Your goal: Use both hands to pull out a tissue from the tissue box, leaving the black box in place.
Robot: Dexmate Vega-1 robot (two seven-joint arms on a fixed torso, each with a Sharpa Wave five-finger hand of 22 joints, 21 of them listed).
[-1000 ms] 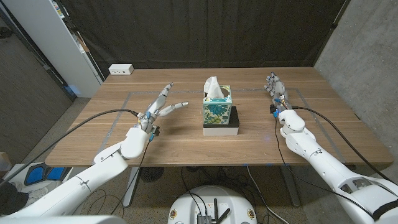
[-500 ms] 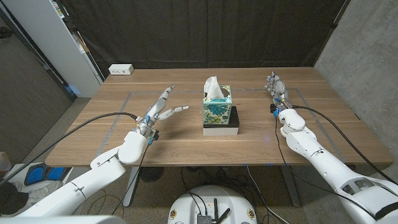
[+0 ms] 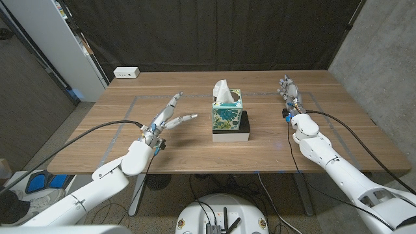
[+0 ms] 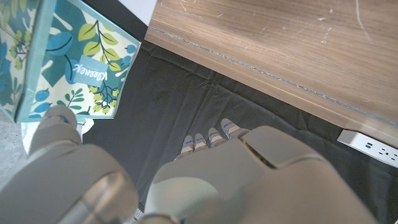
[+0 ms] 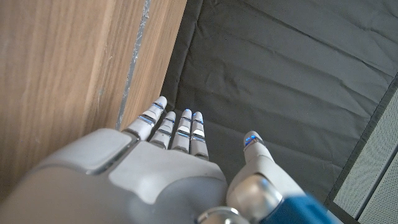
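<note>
Left hand (image 3: 167, 117) raised over the wooden table (image 3: 195, 143), fingers spread and extended, thumb angled toward the tissue box (image 3: 227, 114); holding nothing, clearly apart from the box. Left arm (image 3: 97, 179) entering from the near corner, forearm slanting up toward table centre, black cable looping off the wrist. Left wrist view: back of left hand (image 4: 186, 180) large in the foreground, fingertips (image 4: 211, 138) straight, thumb beside the floral side of the tissue box (image 4: 74, 62), not touching it. Tissue box to the right of the left hand and to the left of the right hand, roughly midway, standing upright on the black box (image 3: 232, 134), white tissue (image 3: 223, 91) sticking up out of the top. Right hand (image 3: 288, 90) near the far right part of the table, well apart from the box, fingers extended together, empty. Right wrist view: right hand (image 5: 168, 168) with fingers straight and close side by side, thumb set off a little, gripping nothing. Right arm (image 3: 331, 162) stretched forward from the near right corner, cable trailing along it.
</note>
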